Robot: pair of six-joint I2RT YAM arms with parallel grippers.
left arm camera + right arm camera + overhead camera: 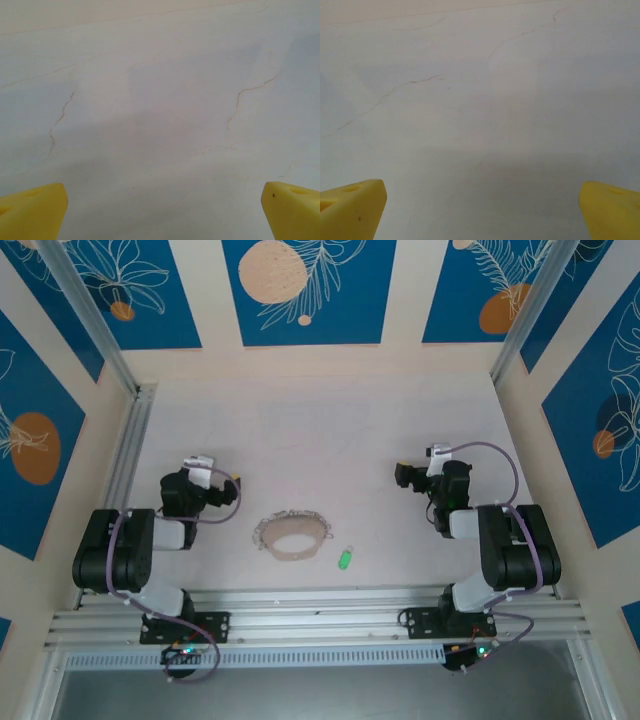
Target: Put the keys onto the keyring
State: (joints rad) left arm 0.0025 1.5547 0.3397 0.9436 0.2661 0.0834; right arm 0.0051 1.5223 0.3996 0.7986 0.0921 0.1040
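Key position: the key is seen lying flat on the worktop, low in the top view and slightly right of centre
Key axis: its long axis is set on a steep diagonal, from lower left to upper right of the frame
Key heading: the paler tip is turned to the upper right and the green body to the lower left
Key look: a tiny oblong piece, bright green, far smaller than the loop beside it
Keyring position: the keyring is laid just left of the key, close to it but apart from it
Keyring axis: the oval is stretched roughly left to right across the frame
Keyring look: a limp tan-brown band, fringed with small silvery pieces that are seen most clearly along its upper edge
Left end effector: the left end effector is spread wide, with its yellow fingers set at the two lower corners of the left wrist view, bare worktop between them
Right end effector: the right end effector is likewise spread wide, nothing being held between its fingers
Separation: both end effectors are held well apart from the key and the keyring, one at the left and one at the right of the top view
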